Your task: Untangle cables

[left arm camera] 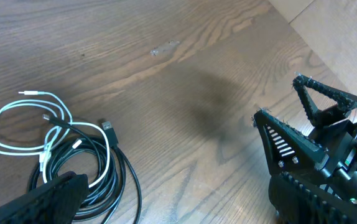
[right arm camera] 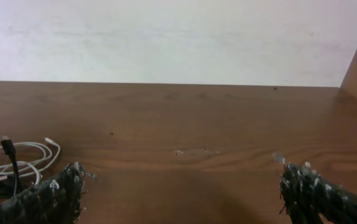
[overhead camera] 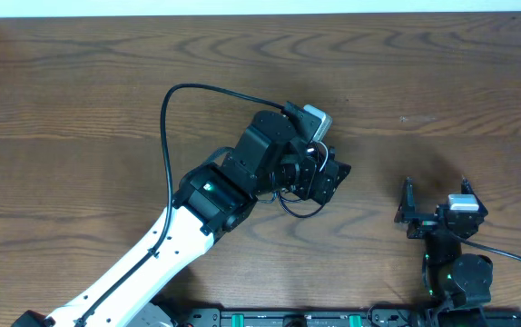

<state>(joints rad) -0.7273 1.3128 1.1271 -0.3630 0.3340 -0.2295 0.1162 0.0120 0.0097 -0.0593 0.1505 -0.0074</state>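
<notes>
The cables lie in one tangled bundle. In the left wrist view a short white cable [left arm camera: 20, 121] loops over a coil of black cables [left arm camera: 113, 177] at the lower left. In the overhead view the bundle is mostly hidden under my left arm, and only a black loop [overhead camera: 299, 212] and a bit of the white cable show. My left gripper [overhead camera: 327, 177] is open, with one finger [left arm camera: 51, 199] over the black coil and nothing held. My right gripper [overhead camera: 433, 207] is open and empty, to the right of the bundle. In the right wrist view, between its fingers [right arm camera: 181, 196] is bare wood, and the cables [right arm camera: 17, 158] lie at the far left.
A thick black arm wire [overhead camera: 165, 127] arcs over the table [overhead camera: 79, 82] left of the left wrist. The right gripper's triangular fingers [left arm camera: 303, 134] show in the left wrist view. A wall [right arm camera: 178, 37] stands behind the table's far edge.
</notes>
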